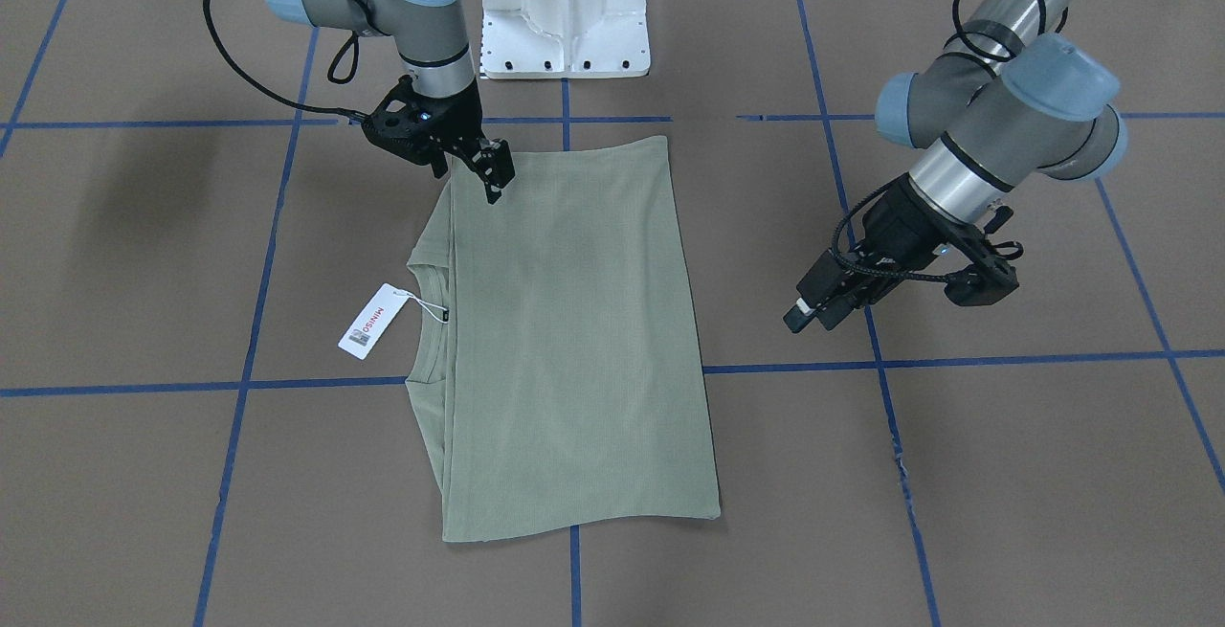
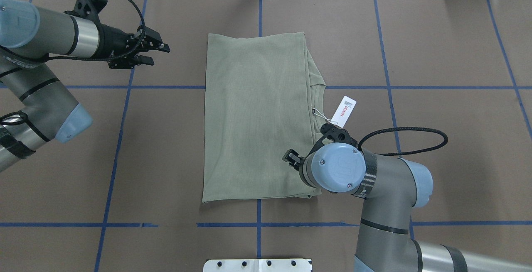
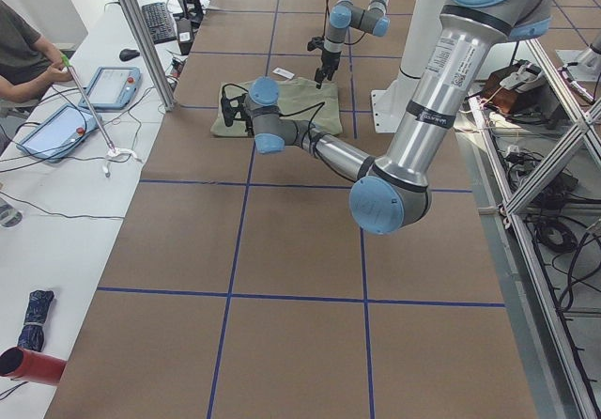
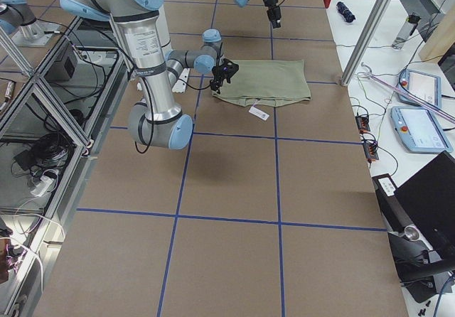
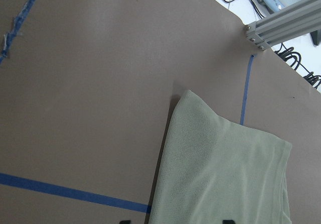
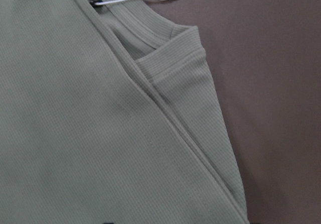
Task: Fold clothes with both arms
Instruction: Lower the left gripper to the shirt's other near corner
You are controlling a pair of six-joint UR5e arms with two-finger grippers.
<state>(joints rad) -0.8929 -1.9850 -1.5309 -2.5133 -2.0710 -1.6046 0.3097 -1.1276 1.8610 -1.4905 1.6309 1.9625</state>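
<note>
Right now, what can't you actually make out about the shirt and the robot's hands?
1. The sleeves of the shirt: tucked inside the fold in every view.
2. Small print on the hang tag: too small in the front view.

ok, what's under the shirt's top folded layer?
On the shirt's neck side, lower layers, the collar and the hang tag stick out. The sleeves are covered, so their fold cannot be seen.
</note>
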